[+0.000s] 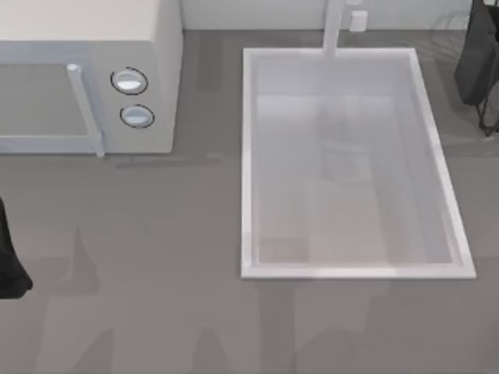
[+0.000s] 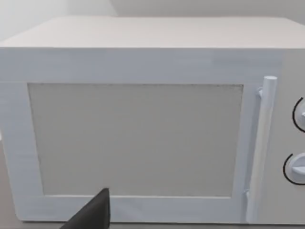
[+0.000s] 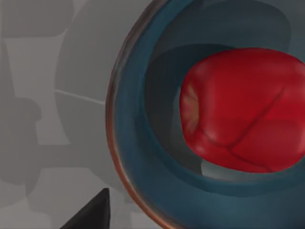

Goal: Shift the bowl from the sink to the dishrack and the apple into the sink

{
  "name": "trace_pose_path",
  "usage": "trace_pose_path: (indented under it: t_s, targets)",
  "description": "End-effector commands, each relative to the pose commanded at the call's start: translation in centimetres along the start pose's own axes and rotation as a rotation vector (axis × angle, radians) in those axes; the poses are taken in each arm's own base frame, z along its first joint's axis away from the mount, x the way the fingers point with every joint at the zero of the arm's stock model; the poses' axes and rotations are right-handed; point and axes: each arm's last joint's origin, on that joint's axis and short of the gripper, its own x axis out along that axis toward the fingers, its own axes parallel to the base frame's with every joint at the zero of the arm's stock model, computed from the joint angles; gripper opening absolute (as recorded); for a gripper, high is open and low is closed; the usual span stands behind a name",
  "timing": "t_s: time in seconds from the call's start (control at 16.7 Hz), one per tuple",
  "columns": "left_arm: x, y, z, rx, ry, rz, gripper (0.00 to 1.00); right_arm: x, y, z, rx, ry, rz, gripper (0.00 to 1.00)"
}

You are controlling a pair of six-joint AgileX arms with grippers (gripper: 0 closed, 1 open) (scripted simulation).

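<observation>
At the bench's left edge, the left arm (image 1: 9, 261) is being kept parked, its wrist camera facing the microwave (image 1: 86, 74) that stands at the bench's back left corner; whether its fingers are apart or together cannot be told. Right of the microwave, the sink (image 1: 248, 164) is being shown bare of dishes, its faucet (image 1: 335, 27) rising at the back rim. Out of the top view the right arm (image 1: 479, 62) is being held over the bowl (image 3: 143, 157), seen close up in the right wrist view with the apple (image 3: 243, 109) lying inside it; the state of those fingers cannot be told either. Judging from this, the bowl is already out of the sink and the apple step is in hand: next, the apple would have to be grasped from inside the bowl and carried over to the sink.
</observation>
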Motion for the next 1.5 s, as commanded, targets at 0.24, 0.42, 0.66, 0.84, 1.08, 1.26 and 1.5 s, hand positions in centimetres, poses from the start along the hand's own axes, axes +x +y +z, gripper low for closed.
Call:
trace_pose_path:
  t_s: [0.24, 0.42, 0.66, 0.84, 1.08, 1.26, 1.5]
  targets:
    - [0.0, 0.0, 0.0, 0.000, 0.000, 0.000, 1.00, 0.4, 0.1, 0.0, -0.006, -0.001, -0.001, 1.00]
    - [0.0, 0.0, 0.0, 0.000, 0.000, 0.000, 1.00, 2.9, 0.0, 0.3, -0.004, 0.003, 0.000, 1.00]
    - [0.0, 0.0, 0.0, 0.000, 0.000, 0.000, 1.00, 7.4, -0.2, 0.5, 0.004, -0.011, -0.004, 1.00]
    - [0.0, 0.0, 0.0, 0.000, 0.000, 0.000, 1.00, 9.9, 0.0, 0.1, 0.001, -0.005, -0.002, 1.00]
    - [0.0, 0.0, 0.0, 0.000, 0.000, 0.000, 1.00, 10.4, 0.0, 0.0, 0.000, 0.000, 0.000, 1.00]
    - [0.0, 0.0, 0.0, 0.000, 0.000, 0.000, 1.00, 10.4, 0.0, 0.0, 0.000, 0.000, 0.000, 0.85]
    - [0.0, 0.0, 0.0, 0.000, 0.000, 0.000, 1.00, 10.4, 0.0, 0.0, 0.000, 0.000, 0.000, 0.55]
